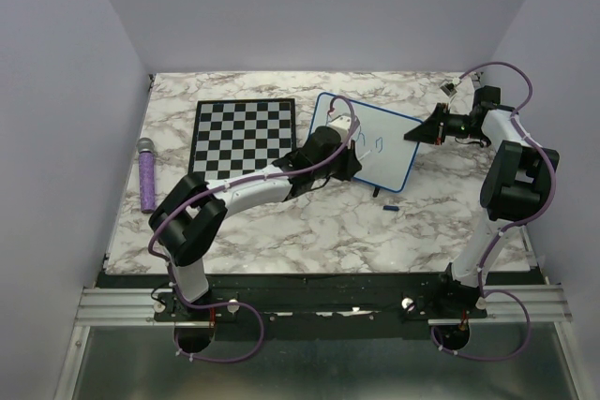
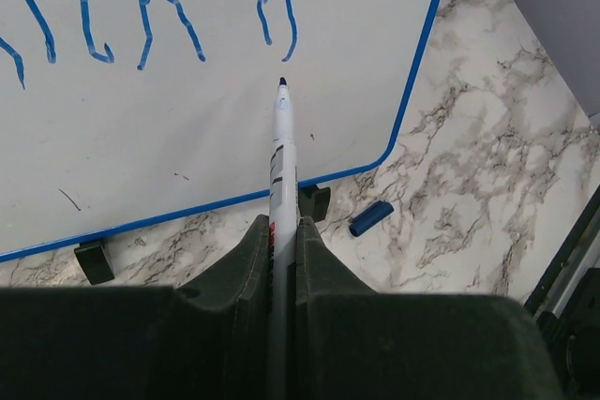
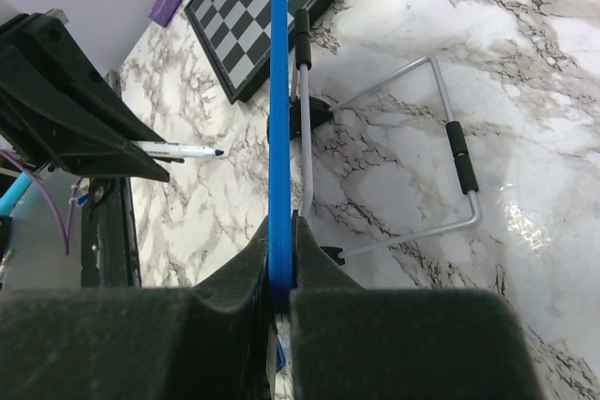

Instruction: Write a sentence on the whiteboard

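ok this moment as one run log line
left gripper shut on marker, tip by whiteboard | right gripper shut on whiteboard edge | sentence partly written | cap on table

Whiteboard [image 1: 395, 149] propped up; sentence [image 2: 141, 18] incompl.

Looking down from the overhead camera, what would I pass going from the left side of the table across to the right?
A purple stick with a grey tip → checkered chessboard → blue-framed whiteboard → right gripper, its jaws clamped on the whiteboard's right edge.
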